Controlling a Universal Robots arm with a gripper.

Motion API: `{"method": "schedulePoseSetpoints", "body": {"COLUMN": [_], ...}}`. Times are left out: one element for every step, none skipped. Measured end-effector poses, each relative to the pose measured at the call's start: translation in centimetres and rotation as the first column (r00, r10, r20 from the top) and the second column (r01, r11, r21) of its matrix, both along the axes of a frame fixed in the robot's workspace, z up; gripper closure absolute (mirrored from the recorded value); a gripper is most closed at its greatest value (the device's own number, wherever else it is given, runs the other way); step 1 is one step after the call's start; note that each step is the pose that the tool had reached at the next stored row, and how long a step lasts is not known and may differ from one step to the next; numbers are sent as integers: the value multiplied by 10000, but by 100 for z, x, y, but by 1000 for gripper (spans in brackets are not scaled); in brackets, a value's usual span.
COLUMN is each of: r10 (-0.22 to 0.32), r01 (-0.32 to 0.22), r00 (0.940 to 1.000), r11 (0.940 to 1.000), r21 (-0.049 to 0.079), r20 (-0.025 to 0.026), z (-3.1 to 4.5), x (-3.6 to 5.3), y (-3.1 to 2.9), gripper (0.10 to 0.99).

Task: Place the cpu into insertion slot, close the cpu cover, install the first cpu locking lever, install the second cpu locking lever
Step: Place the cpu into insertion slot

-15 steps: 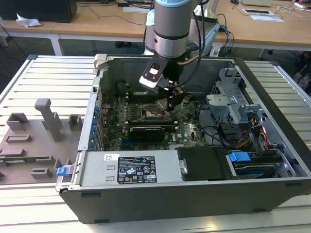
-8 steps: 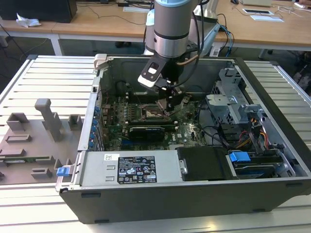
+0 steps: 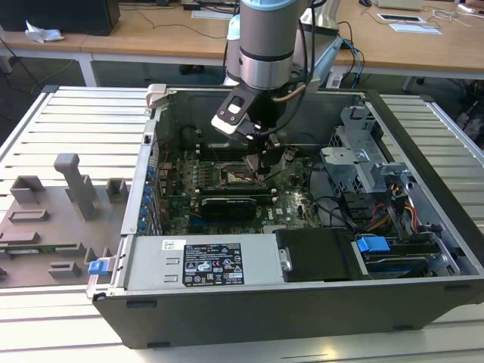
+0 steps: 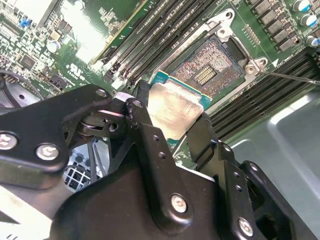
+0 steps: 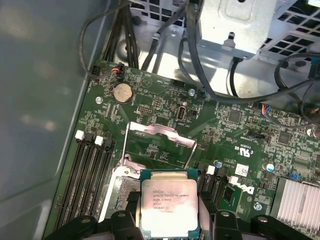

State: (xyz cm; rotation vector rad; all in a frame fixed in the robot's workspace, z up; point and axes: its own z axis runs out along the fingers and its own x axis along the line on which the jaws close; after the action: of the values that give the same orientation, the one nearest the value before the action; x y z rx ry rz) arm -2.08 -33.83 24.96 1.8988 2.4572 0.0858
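**CPU held over the open socket, nothing seated yet**

The cpu (image 4: 172, 112) is not in place. Both wrist views show it gripped flat, metal top towards the cameras, just above one edge of the insertion slot (image 4: 210, 67). The slot's contact field lies bare and empty. Beyond the slot, the cpu cover (image 5: 160, 134) is swung up on its hinge, with the green motherboard (image 5: 240, 125) showing through its open window. A thin locking lever (image 4: 290, 77) juts out free beside the slot.

By this showing, all four steps are left: seating the chip, closing the cover and setting both levers.

The tool (image 5: 169, 202) is clenched on the cpu, one black finger on each of two opposite edges. In the exterior view it reaches down inside the open computer case (image 3: 423, 136), which lies on the slatted worktop (image 3: 76, 121).
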Motion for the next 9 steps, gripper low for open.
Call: {"method": "schedulePoseSetpoints", "body": {"r10": [-75,-189,-284,-413,-537,-730,-795,-888,-1037], "r01": [75,189,284,413,537,730,795,888,1037], "r00": [10000,9998,9996,9991,9986,9973,9968,9961,9946], "r11": [10000,9998,9996,9991,9986,9973,9968,9961,9946], "r21": [-2,-2,-3,-4,-4,-3,-4,-3,-4], "r20": [0,0,0,0,0,0,0,0,0], "z": [0,0,0,0,0,0,0,0,0], "x": [0,0,0,0,0,0,0,0,0], "y": [0,0,0,0,0,0,0,0,0], "gripper": [541,541,541,541,541,541,541,541,541]}}
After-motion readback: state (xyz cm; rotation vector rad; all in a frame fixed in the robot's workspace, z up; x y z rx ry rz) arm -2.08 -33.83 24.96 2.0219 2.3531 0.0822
